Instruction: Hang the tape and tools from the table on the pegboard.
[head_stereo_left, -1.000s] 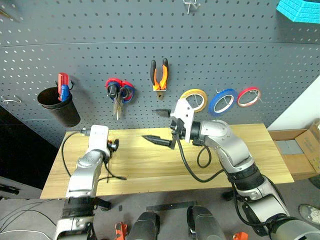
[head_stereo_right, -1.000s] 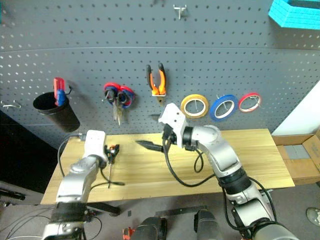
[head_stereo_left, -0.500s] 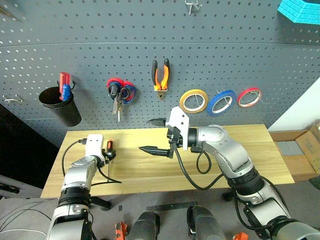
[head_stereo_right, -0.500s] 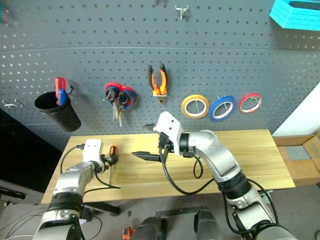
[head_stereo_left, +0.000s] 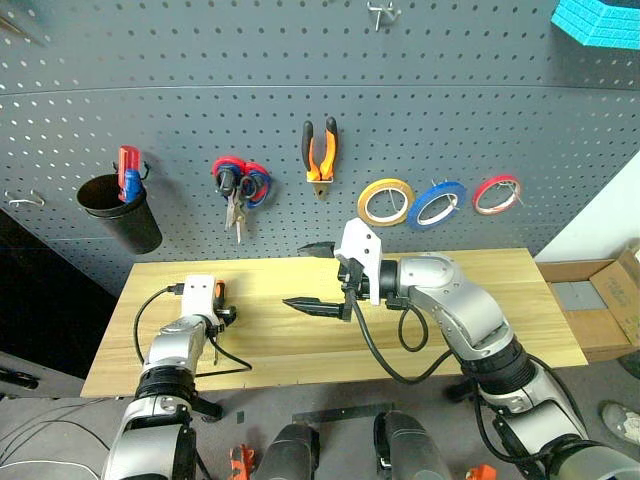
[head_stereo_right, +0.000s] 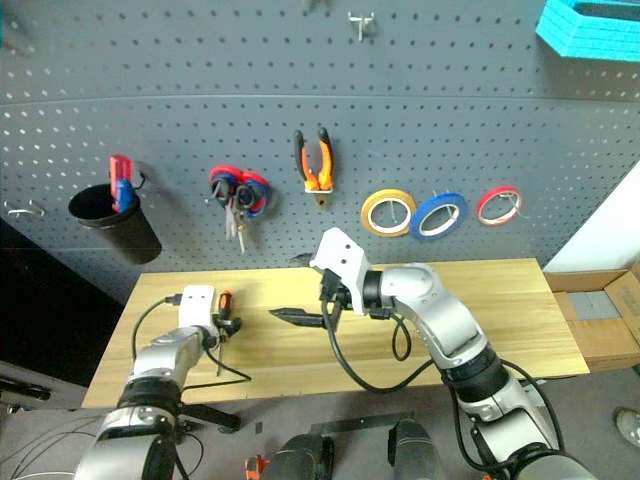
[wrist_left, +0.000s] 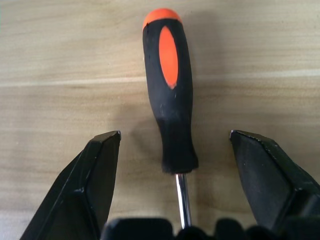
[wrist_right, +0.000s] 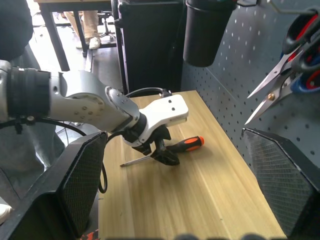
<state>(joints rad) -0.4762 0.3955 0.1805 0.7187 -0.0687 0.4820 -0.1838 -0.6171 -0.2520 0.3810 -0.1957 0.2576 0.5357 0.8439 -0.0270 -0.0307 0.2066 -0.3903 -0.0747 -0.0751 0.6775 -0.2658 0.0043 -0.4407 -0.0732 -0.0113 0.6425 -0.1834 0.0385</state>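
On the left part of the table (head_stereo_left: 480, 330) lies the screwdriver (wrist_left: 170, 95) with its orange-and-black handle. The left gripper (wrist_left: 172, 165) is low over it, fingers spread wide, one on each side of the handle and not touching it. Nothing is held. Over the middle of the table the right gripper (head_stereo_left: 315, 275) points left with its fingers wide apart and empty. Far behind, on the pegboard (head_stereo_left: 450, 90), hang the pliers (head_stereo_left: 319, 150), the black-handled scissors (head_stereo_left: 232, 195) by the red-and-blue ones, and the yellow tape (head_stereo_left: 386, 202) beside the blue tape (head_stereo_left: 440, 203) and red tape (head_stereo_left: 497, 193). A black cup (head_stereo_left: 120, 212) hangs at the left.
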